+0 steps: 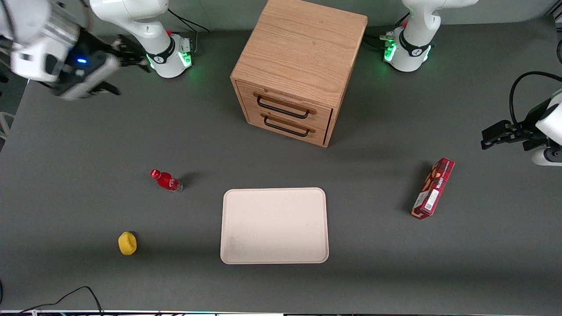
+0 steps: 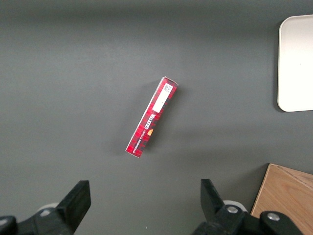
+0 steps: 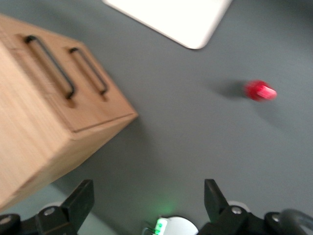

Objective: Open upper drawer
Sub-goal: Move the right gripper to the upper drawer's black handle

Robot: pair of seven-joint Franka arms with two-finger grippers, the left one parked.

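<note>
Grey table (image 1: 79, 145) carries a pale, bare tray (image 1: 274, 226), set nearer the front camera than the oak cabinet (image 1: 303, 48); a small red bottle (image 1: 166, 180) sits near the tray, toward the working arm's end; a yellow rounded object (image 1: 127, 243) rests nearer the camera than the bottle; a long red tartan box (image 1: 433, 188) lies toward the parked arm's end; the lower drawer (image 1: 285, 127) is closed, its black wire handle standing out from the front.

Colours on the table
Upper drawer (image 1: 287, 103) light oak, black wire handle; gripper (image 3: 149, 196) black fingers; table (image 1: 395, 263) dark grey; tray (image 1: 275, 226) off-white; bottle (image 1: 166, 180) red; box (image 1: 433, 188) red tartan; round object (image 1: 127, 243) yellow
</note>
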